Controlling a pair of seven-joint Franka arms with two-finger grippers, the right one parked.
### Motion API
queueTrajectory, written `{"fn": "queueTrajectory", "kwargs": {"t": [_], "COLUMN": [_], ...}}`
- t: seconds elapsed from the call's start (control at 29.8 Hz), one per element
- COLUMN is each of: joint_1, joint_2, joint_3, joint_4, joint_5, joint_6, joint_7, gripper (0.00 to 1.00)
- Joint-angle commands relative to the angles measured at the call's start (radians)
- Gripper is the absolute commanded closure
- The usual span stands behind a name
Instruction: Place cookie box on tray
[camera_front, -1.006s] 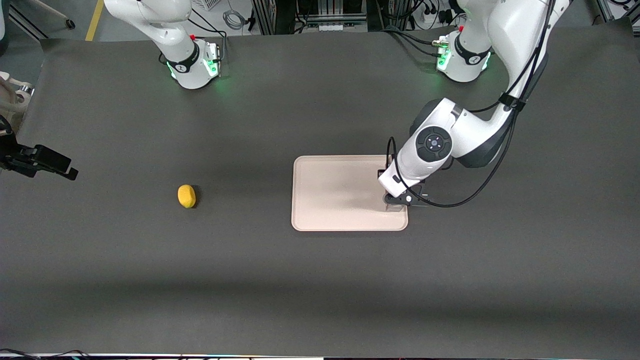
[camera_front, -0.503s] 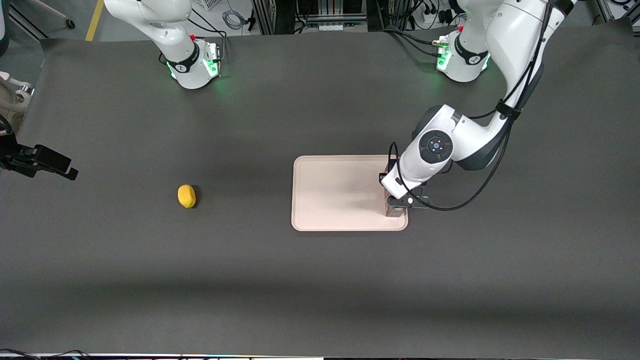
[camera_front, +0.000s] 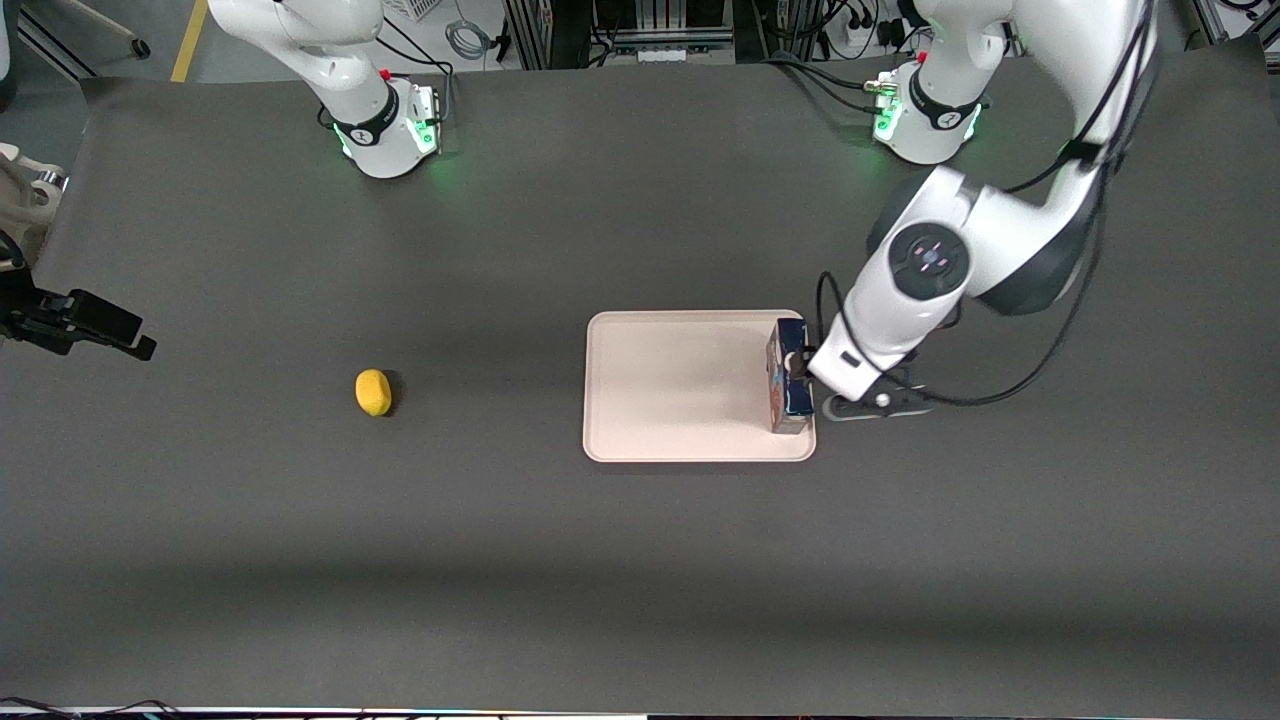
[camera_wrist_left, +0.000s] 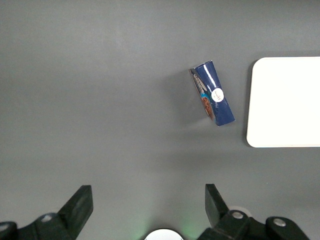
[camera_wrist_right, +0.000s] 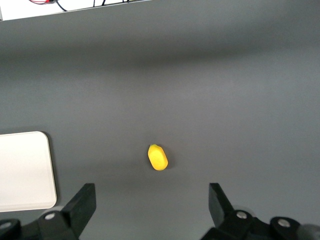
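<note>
In the front view the dark blue cookie box (camera_front: 789, 376) stands on its edge on the pale tray (camera_front: 680, 385), at the tray's end toward the working arm. My left gripper (camera_front: 833, 388) hangs just beside the box, over the tray's rim, mostly hidden under its white wrist. In the left wrist view the gripper (camera_wrist_left: 147, 194) is open, with only dark mat between its fingers (camera_wrist_left: 80, 200). That view shows the cookie box (camera_wrist_left: 213, 93) apart from the fingers, beside the tray (camera_wrist_left: 285, 100) and over dark mat.
A small yellow lemon-like object (camera_front: 372, 391) lies on the mat toward the parked arm's end, about level with the tray; the right wrist view shows the lemon-like object (camera_wrist_right: 158, 157) too. Both arm bases (camera_front: 925, 120) stand at the table edge farthest from the front camera.
The left arm has risen and swung away from the tray toward its own end of the table. The cookie box, covered by the hand before, now stands uncovered on the tray.
</note>
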Motion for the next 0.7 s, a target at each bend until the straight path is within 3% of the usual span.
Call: {"fn": "queueTrajectory", "kwargs": {"t": [0.0,0.23,0.67], "joint_1": [-0.007,-0.005,-0.005], "joint_2": [-0.044,-0.131,-0.148], "joint_3": [0.056,0.108,0.114], "joint_4": [-0.144,-0.37,-0.387], "joint_5": [-0.023,-0.068,-0.069], "joint_6": [0.089,0.293,0.295], "joint_7": [0.12,0.171,0.177], "gripper": [0.0,0.0,0.0]}}
